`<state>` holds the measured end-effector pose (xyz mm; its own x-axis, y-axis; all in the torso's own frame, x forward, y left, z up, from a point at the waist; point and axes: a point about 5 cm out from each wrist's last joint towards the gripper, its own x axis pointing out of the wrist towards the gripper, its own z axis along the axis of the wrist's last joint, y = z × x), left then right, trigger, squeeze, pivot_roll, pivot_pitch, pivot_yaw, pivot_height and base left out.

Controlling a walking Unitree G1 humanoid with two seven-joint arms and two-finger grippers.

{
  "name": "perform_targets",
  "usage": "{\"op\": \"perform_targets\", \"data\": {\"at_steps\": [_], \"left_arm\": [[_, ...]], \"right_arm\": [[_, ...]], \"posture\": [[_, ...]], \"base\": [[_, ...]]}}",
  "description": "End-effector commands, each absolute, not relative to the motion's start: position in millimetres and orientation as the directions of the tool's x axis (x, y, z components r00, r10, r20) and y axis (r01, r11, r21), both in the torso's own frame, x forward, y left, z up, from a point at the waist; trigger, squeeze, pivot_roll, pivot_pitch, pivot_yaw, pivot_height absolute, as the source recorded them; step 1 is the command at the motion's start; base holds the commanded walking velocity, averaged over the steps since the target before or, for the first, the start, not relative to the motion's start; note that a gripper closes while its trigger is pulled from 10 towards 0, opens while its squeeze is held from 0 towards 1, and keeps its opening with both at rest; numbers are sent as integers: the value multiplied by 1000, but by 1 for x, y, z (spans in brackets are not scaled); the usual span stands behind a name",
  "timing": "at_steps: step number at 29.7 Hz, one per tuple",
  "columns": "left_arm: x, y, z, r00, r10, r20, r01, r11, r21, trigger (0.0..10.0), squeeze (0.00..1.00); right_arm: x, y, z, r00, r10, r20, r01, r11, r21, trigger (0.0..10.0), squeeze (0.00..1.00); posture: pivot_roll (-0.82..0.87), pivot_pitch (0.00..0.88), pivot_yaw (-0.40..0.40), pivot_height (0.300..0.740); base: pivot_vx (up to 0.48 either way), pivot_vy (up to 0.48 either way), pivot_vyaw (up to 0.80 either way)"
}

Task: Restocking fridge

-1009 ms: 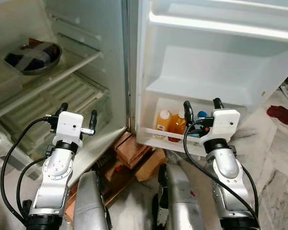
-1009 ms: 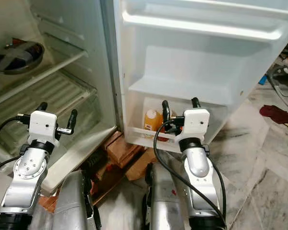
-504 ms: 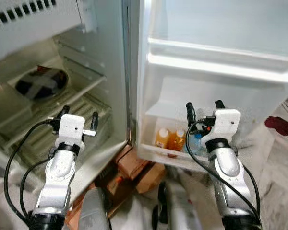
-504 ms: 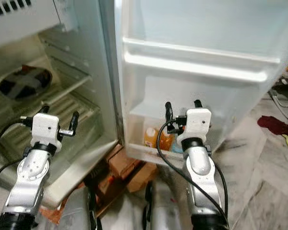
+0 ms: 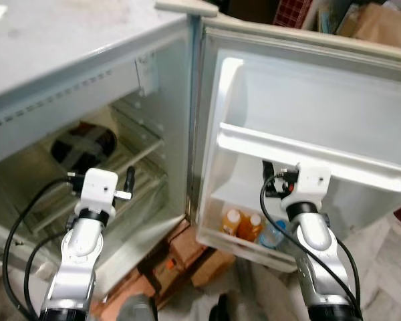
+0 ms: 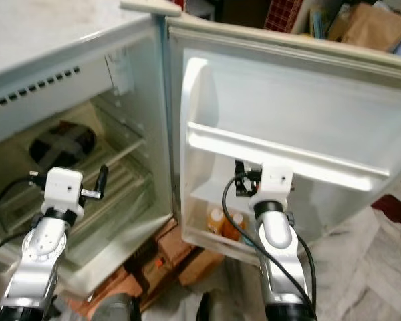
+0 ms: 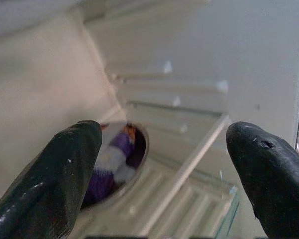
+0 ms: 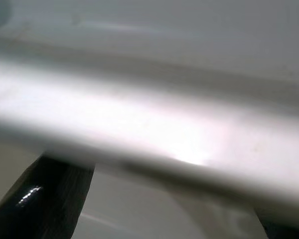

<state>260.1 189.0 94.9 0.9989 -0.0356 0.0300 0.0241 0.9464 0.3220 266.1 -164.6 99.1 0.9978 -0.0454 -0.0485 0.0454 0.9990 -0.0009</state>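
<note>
Directly ahead of me stands the pale grey-white fridge [image 5: 67, 60] with its compartment open on my left and its white plastic door [image 5: 361, 120] swung wide on my right. Inside the compartment, clear glass shelves with white front rails [image 7: 189, 169] run across, and on one of them sits a dark round bowl holding something purple and white [image 7: 114, 164], seen between my left fingertips in the left wrist view. Across the door runs a long white shelf rail [image 5: 307, 157], and below it the bottom door bin [image 5: 244, 244] holds two orange juice bottles with white caps [image 5: 232, 222], standing side by side, with a clear bottle with a blue cap [image 5: 275, 234] just beside them on the right. Beneath the fridge, near the hinge corner, lie some brown cardboard boxes [image 5: 194, 251] on the floor. My left gripper [image 7: 164, 174] is raised in front of the open compartment with its two black fingers spread well apart and nothing between them. My right gripper [image 5: 281, 179] is up against the door, just under the shelf rail; the rail crosses close in front of it in the right wrist view, blurred, and I see only one black finger [image 8: 40, 194] clearly, so I cannot tell whether this gripper is spread or closed.
</note>
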Motion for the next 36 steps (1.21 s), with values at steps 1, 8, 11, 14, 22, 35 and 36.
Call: {"op": "perform_targets", "data": {"at_steps": [1, 8, 11, 14, 22, 35, 36], "left_arm": [[262, 187, 99, 999, -39, 38, 24, 946, 324, 10000, 0], [264, 185, 101, 998, -62, 32, 48, 942, 331, 10000, 0], [265, 184, 101, 997, -65, 32, 51, 942, 332, 10000, 0], [266, 183, 102, 997, -65, 34, 50, 942, 330, 10000, 0], [267, 183, 103, 997, -64, 37, 49, 943, 330, 10000, 0], [271, 183, 105, 996, -83, 37, 66, 939, 338, 10000, 0], [272, 182, 105, 996, -84, 38, 66, 938, 339, 10000, 0]], "right_arm": [[265, -172, 88, 987, -93, -132, 96, 995, 17, 10000, 0], [258, -171, 86, 986, -87, -142, 82, 996, -38, 10000, 0], [257, -166, 87, 989, -67, -134, 63, 998, -31, 10000, 0], [258, -163, 91, 991, -49, -125, 48, 999, -14, 10000, 0], [265, -163, 96, 992, -36, -121, 42, 998, 50, 10000, 0], [269, -159, 107, 998, -34, -47, 37, 998, 52, 10000, 0], [270, -160, 107, 998, -39, -50, 41, 998, 37, 10000, 0]], "posture": [[-10, 41, -62, 736], [-16, 55, -46, 736], [-16, 59, -45, 736], [-16, 59, -45, 736], [-6, 58, -53, 736], [1, 43, -38, 740], [1, 42, -37, 740]], "base": [[0, 0, 0], [-174, 0, 0], [-265, 0, 0], [-312, 0, 0], [-292, 0, 0], [-40, 0, 0], [0, 0, 0]]}}
